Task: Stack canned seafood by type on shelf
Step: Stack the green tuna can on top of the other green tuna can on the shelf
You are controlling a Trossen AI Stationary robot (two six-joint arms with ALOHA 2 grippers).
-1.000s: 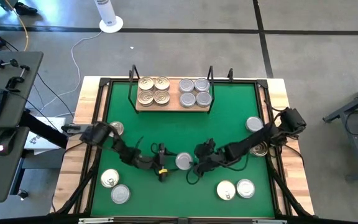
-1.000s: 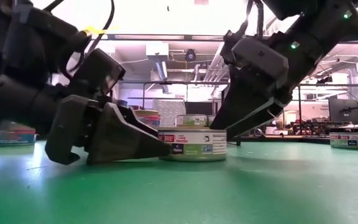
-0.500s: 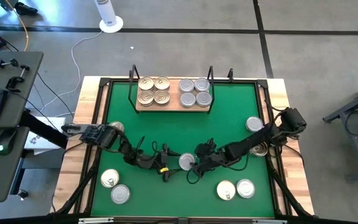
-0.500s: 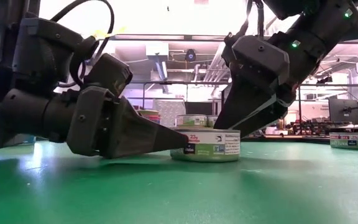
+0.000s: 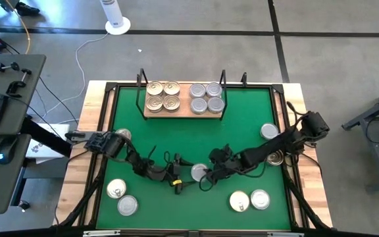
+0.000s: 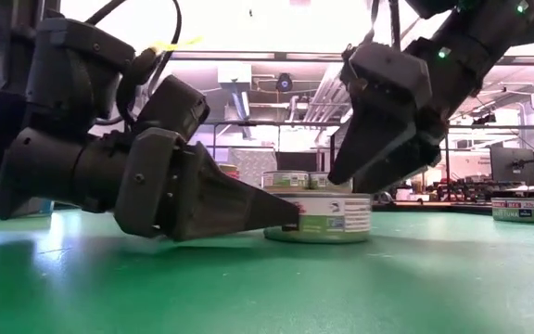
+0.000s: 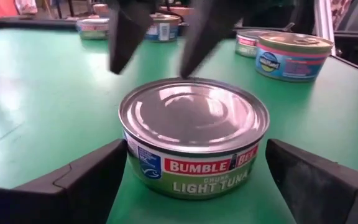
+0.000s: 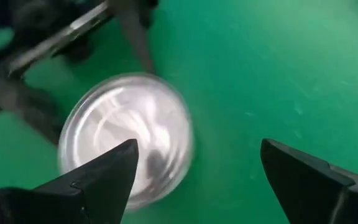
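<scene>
Silver-lidded tuna tin (image 5: 199, 172), mid-desk: left claw (image 7: 188, 180) spread wide, straddling it; right claw (image 8: 194, 168) wide above, empty.

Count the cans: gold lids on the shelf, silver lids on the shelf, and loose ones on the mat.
Gold-lid cans on the shelf: 4
Silver-lid cans on the shelf: 4
Loose cans on the mat: 8
Total: 16

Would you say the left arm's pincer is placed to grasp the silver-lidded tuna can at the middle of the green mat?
Probably yes: the left pincer is open with a finger on each side of the silver-lidded tuna can. The right pincer hovering just above might crowd it.
</scene>
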